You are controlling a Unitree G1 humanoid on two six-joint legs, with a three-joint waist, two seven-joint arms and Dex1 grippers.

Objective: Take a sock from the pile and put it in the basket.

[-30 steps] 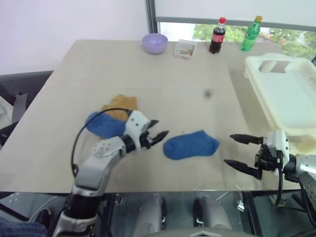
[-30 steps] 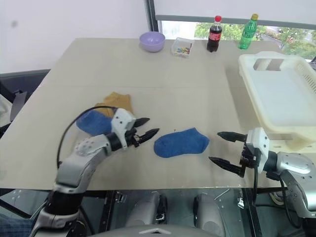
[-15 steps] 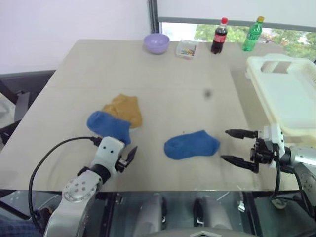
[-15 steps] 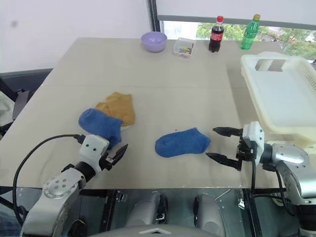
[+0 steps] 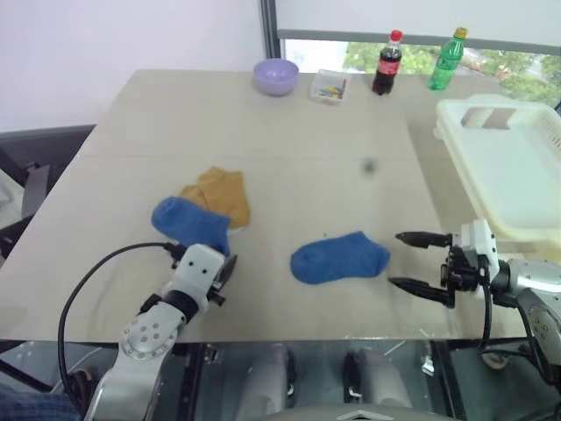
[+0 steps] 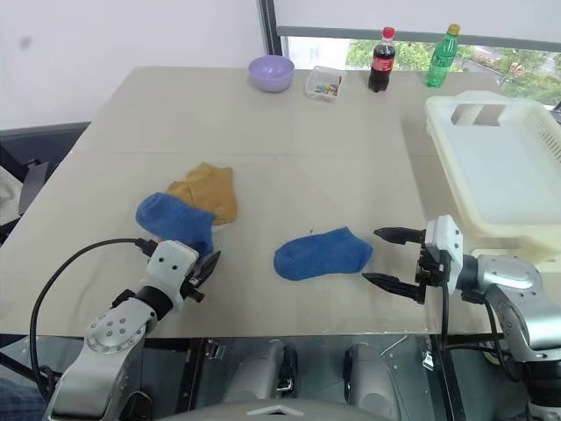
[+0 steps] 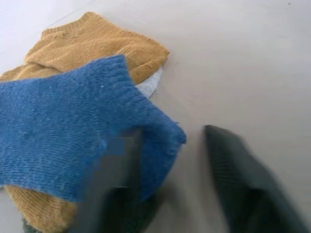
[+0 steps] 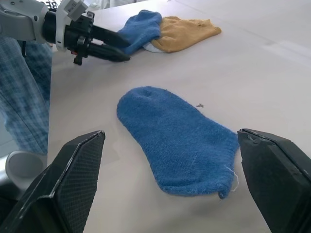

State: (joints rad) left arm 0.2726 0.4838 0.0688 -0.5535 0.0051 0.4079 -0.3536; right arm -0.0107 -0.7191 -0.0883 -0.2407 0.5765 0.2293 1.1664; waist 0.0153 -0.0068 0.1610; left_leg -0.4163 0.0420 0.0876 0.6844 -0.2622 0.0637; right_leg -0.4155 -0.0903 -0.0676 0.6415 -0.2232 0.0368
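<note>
On beige table (image 5: 289,132) by window (image 5: 508,66): right end effector (image 5: 419,262) wide, left end effector (image 6: 209,267) narrow, empty.

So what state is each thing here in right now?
Fuzzy blue ankle sock: flat on the table, untouched.
Pile of blue and mustard socks: heaped, blue on top.
Cream slotted plastic basket: upright, no sock seen inside.
Right claw: open, empty.
Dark cola bottle and green bottle: upright, capped.

Silver arms, white wrists, black fingers.
Left gripper (image 5: 226,274): black cable looping at lower left; right gripper (image 5: 410,261): pointed, textured fingers (image 8: 68,174).
</note>
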